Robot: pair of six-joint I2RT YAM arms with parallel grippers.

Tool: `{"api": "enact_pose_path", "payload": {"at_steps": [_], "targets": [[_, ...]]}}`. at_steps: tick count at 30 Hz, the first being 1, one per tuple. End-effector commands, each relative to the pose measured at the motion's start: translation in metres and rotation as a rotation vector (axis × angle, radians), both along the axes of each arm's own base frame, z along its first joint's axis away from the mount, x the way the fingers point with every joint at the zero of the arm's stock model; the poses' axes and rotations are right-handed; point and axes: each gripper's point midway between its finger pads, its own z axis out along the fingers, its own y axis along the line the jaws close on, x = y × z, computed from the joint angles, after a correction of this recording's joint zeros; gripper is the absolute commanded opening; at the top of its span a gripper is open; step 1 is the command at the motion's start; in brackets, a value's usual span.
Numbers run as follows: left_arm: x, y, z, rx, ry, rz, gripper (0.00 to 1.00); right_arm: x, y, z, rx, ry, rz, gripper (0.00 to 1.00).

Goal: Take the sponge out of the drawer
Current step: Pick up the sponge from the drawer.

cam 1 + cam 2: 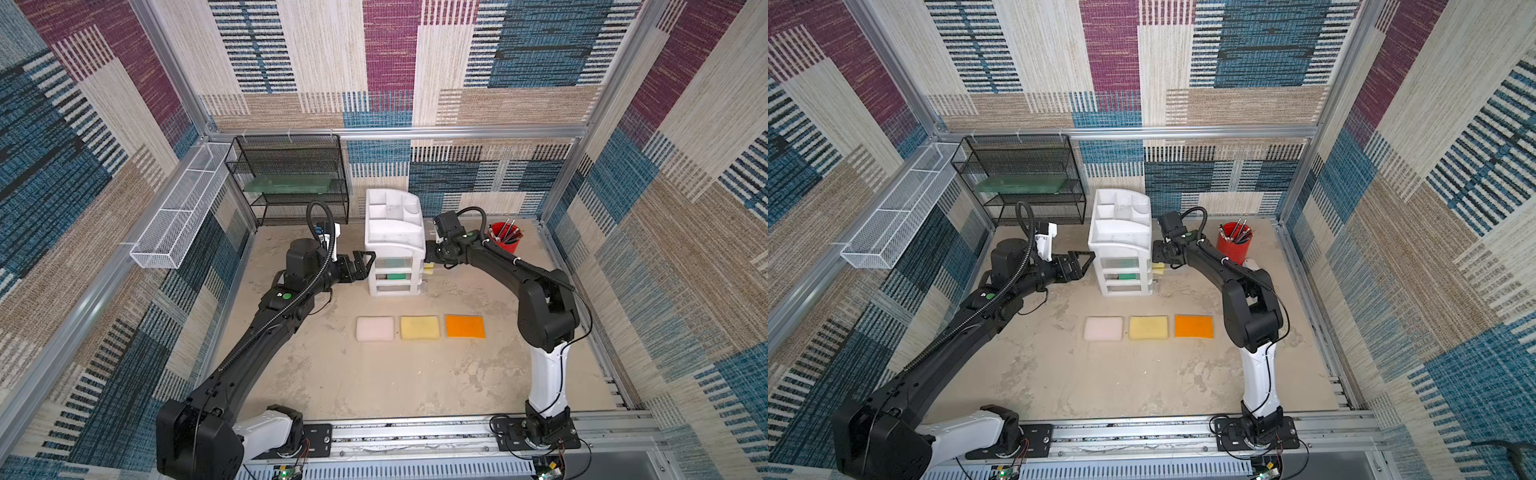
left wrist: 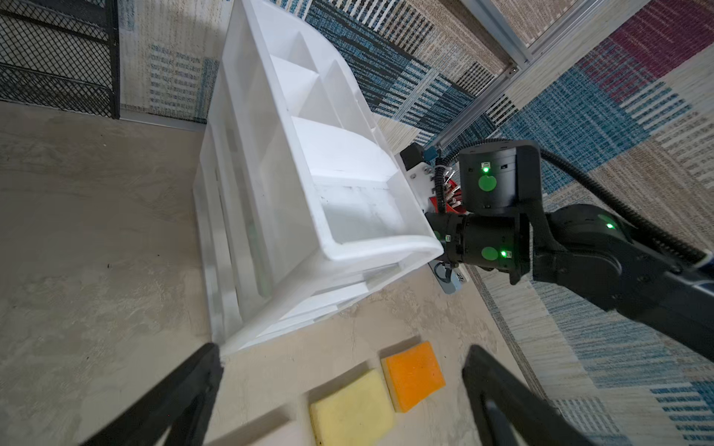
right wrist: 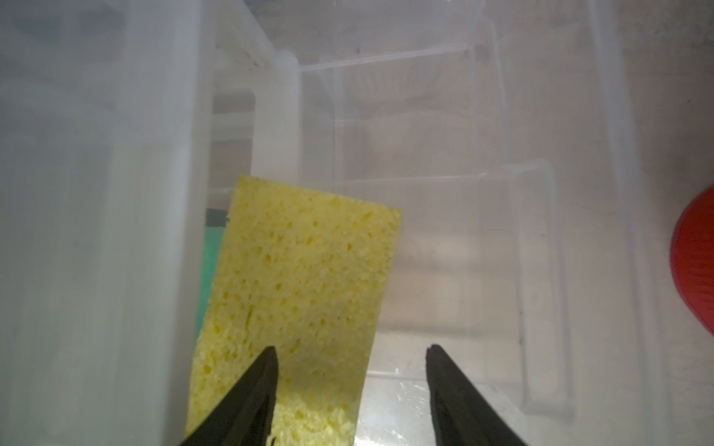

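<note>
Your right gripper [image 3: 351, 390] stands parted at the drawer [image 1: 395, 249], gripping nothing; the yellow sponge [image 3: 297, 285] lies under one finger [image 3: 247, 401]. Your left gripper [image 1: 363, 264], wide open, sits just beside the drawer's opposite side.

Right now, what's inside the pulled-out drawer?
A yellow sponge lies in the clear drawer, with a green edge beside it. The right gripper covers its near end.

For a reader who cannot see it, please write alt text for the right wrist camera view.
A porous yellow sponge lies inside a clear plastic drawer, with the two black jaws of the right gripper spread apart, one over the sponge. A strip of green shows beside the sponge, and a red cup sits at the picture's edge.
</note>
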Motion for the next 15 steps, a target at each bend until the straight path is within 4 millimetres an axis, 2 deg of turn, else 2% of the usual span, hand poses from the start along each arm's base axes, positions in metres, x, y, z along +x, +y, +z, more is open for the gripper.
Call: {"api": "enact_pose_path", "payload": {"at_steps": [1, 6, 8, 15], "targets": [[0.003, -0.003, 0.008, -0.031, -0.032, -0.021, 1.0, 0.002, 0.005, -0.006, 0.002, 0.021, -0.007, 0.62], [0.005, -0.003, 0.007, -0.041, -0.025, -0.025, 1.0, 0.004, 0.011, -0.018, 0.002, 0.045, -0.003, 0.58], [0.006, -0.003, 0.006, -0.042, -0.021, -0.023, 1.0, 0.003, 0.01, -0.021, 0.001, 0.054, -0.006, 0.53], [0.007, 0.0, 0.004, -0.042, -0.017, -0.011, 1.0, 0.001, 0.011, -0.027, 0.024, 0.059, -0.013, 0.16]]}}
